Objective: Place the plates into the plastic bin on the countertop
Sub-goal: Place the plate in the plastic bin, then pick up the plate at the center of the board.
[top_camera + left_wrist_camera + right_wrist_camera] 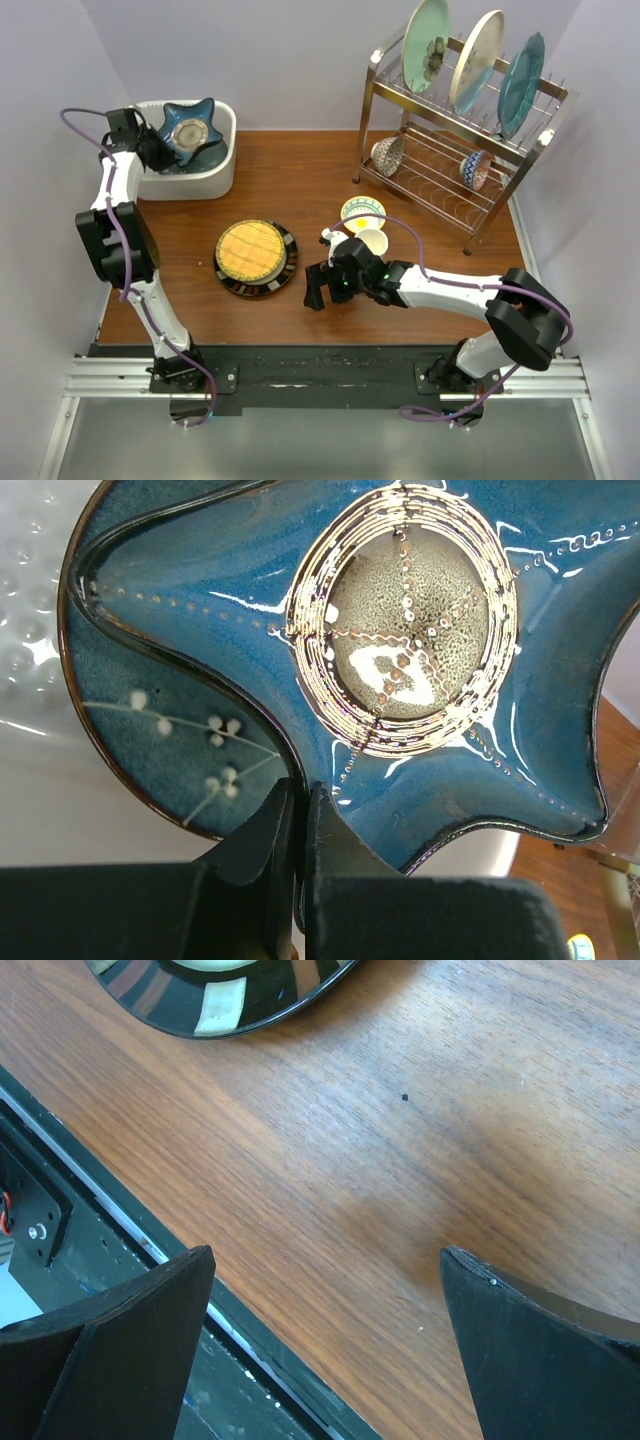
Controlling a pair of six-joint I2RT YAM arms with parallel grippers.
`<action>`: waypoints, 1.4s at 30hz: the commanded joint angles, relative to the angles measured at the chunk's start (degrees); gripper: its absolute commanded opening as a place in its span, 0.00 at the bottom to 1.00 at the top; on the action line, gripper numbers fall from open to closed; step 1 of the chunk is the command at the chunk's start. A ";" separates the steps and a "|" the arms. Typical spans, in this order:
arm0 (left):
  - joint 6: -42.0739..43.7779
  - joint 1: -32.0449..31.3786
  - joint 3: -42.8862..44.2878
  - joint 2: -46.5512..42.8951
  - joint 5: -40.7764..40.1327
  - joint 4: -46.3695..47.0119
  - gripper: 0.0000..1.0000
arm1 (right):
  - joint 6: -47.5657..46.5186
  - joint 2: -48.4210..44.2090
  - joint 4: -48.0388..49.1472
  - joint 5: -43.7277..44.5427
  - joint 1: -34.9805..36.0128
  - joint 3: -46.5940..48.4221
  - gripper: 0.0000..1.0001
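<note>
Seen from above, the blue star plate [190,133] sits in the white bin [218,172] at ten o'clock on the desk [300,180]. The left wrist view shows a dark teal plate [150,745] beneath it, and the left gripper [298,825] with its jaws pinching the star's rim. The right gripper [325,1290] hovers with its jaws wide apart, the black-rimmed plate [215,1005] at its eleven o'clock.

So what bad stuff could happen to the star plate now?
The left hand pinches the star plate only by its thin rim, so it might slip. It hangs over the teal plate in the bin; a drop could chip both. Also, the right arm sits right beside the white mug and could bump it.
</note>
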 commanded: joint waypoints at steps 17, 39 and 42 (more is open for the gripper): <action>0.75 0.61 9.40 3.83 3.19 2.89 0.28 | -0.70 -1.30 -0.56 -0.64 0.25 1.61 0.99; 0.84 0.61 -5.06 -14.26 6.24 9.37 0.84 | -1.84 0.28 -2.13 -0.11 0.16 5.47 0.99; -0.47 0.61 -13.32 -20.15 10.12 13.41 0.86 | -2.02 0.54 -2.58 0.42 0.25 6.97 0.99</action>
